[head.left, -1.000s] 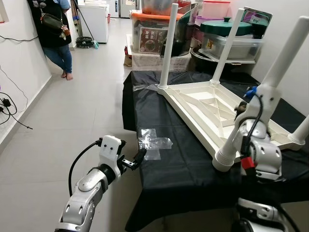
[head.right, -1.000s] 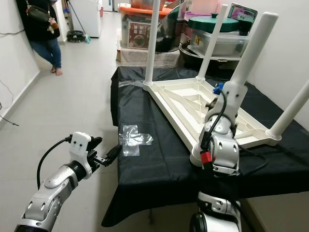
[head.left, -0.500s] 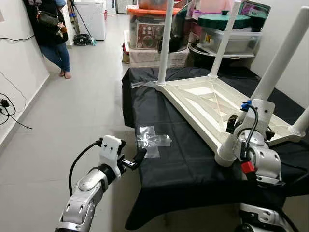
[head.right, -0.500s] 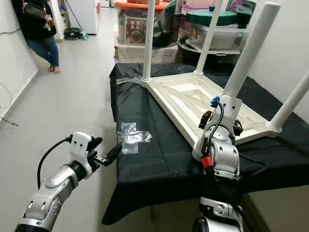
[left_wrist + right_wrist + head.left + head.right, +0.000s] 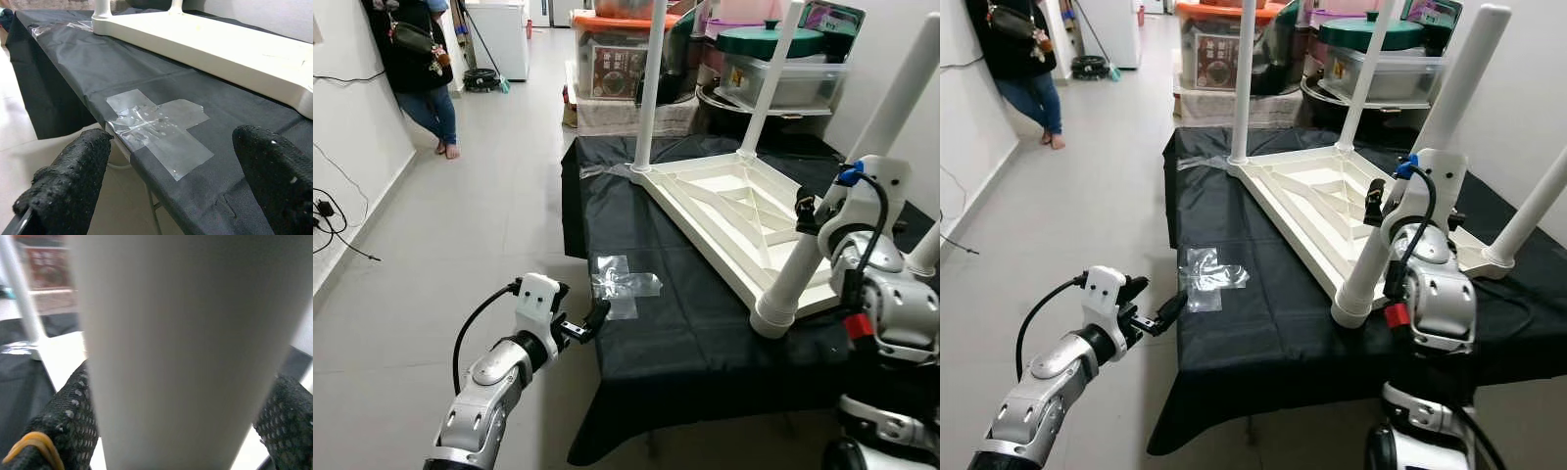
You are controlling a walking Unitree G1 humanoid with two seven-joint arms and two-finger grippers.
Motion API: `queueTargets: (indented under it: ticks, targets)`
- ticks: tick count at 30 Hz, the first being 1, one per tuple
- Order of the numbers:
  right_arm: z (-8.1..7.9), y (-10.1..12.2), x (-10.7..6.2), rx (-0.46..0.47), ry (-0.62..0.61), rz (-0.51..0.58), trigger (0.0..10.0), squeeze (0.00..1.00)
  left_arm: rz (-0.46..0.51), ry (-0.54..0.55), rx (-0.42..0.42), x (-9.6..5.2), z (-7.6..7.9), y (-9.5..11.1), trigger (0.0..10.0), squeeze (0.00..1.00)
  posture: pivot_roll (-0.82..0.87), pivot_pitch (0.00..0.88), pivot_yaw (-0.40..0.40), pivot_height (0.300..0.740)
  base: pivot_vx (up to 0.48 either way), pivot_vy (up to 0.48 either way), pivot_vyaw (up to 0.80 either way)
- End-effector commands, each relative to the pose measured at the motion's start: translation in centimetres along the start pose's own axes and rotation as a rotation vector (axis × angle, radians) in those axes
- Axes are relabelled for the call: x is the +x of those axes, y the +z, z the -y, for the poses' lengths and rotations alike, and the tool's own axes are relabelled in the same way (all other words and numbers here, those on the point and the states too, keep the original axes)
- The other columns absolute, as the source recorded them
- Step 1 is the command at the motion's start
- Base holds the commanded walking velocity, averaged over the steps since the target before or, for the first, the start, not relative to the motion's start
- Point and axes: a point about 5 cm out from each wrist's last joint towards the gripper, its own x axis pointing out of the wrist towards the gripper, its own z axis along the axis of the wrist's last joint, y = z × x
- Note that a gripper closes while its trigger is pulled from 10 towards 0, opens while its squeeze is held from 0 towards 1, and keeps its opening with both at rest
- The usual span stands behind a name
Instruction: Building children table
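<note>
Table (image 5: 729,211): upside down on the black cloth (image 5: 675,333), legs up.
Right gripper (image 5: 171,426): fingers open around the near table leg (image 5: 822,235).
Left gripper (image 5: 161,176): spread wide, holding nothing, at the cloth's edge by the clear tape (image 5: 625,287).

A white children table (image 5: 734,211) lies upside down on the black-draped worktop (image 5: 675,323), right of centre in the frame. Its ribbed underside faces up. Four round white legs (image 5: 649,88) rise from the corners, slightly splayed.

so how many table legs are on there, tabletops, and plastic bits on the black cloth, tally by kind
table legs: 4 (nearest one sits between the right gripper's fingers)
upside-down tabletop: 1
clear tape patches: 2
total: 7
</note>
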Motion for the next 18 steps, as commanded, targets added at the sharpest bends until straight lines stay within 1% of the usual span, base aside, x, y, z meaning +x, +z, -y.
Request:
queueTargets:
  ticks: [1, 2, 4, 5, 6, 7, 8, 10, 11, 15, 18]
  targets:
    - [0.7, -0.9, 0.4, -0.003, 0.043, -0.021, 10.0, 1.00, -0.011, -0.008, 0.012, 0.0, 0.0, -0.2, 10.0, 0.00, 0.01, 0.000, -0.063, 0.740, 0.000, 0.000, 0.00]
    - [1.3, -1.0, 0.6, -0.006, 0.082, -0.020, 10.0, 1.00, -0.011, -0.010, 0.012, 0.0, 0.0, -0.2, 10.0, 0.00, 0.01, 0.000, -0.063, 0.740, 0.000, 0.000, 0.00]
    - [2.8, -1.1, 1.2, -0.025, 0.098, -0.015, 10.0, 1.00, -0.013, -0.009, 0.013, 0.0, -0.1, -0.2, 10.0, 0.00, 0.01, 0.000, -0.061, 0.740, 0.000, 0.000, 0.00]
    - [3.4, -1.4, 1.5, -0.007, 0.132, -0.019, 10.0, 0.75, -0.015, -0.009, 0.013, 0.1, -0.2, -0.2, 10.0, 0.00, 0.01, 0.000, -0.063, 0.740, 0.000, 0.000, 0.00]
    - [3.4, -1.4, 1.5, -0.007, 0.132, -0.019, 10.0, 0.75, -0.015, -0.009, 0.013, 0.1, -0.2, -0.2, 10.0, 0.00, 0.01, 0.000, -0.063, 0.740, 0.000, 0.000, 0.00]
    - [4.0, -1.6, 1.7, -0.004, 0.175, -0.022, 10.0, 0.00, -0.016, -0.009, 0.015, 0.1, -0.2, -0.2, 10.0, 0.00, 0.01, 0.000, -0.064, 0.740, 0.000, 0.000, 0.00]
    - [4.0, -1.6, 1.7, -0.004, 0.175, -0.022, 10.0, 0.00, -0.016, -0.009, 0.015, 0.1, -0.2, -0.2, 10.0, 0.00, 0.01, 0.000, -0.064, 0.740, 0.000, 0.000, 0.00]
    - [4.8, -1.9, 1.8, 0.003, 0.271, -0.017, 10.0, 0.00, -0.015, -0.008, 0.016, 0.1, -0.2, -0.2, 10.0, 0.00, 0.02, 0.000, -0.066, 0.740, 0.000, 0.000, 0.00]
    - [4.8, -1.9, 1.8, 0.003, 0.271, -0.017, 10.0, 0.00, -0.015, -0.008, 0.016, 0.1, -0.2, -0.2, 10.0, 0.00, 0.02, 0.000, -0.066, 0.740, 0.000, 0.000, 0.00]
    - [5.6, -1.7, 1.6, 0.062, 0.444, 0.012, 10.0, 0.00, -0.015, -0.004, 0.017, -0.1, -0.2, -0.2, 10.0, 0.00, 0.03, 0.000, -0.066, 0.740, 0.000, 0.000, 0.00]
    - [5.7, -1.6, 1.6, 0.067, 0.475, 0.018, 10.0, 0.00, -0.016, -0.004, 0.017, -0.1, -0.2, -0.3, 10.0, 0.00, 0.03, 0.000, -0.066, 0.740, 0.000, 0.000, 0.00]
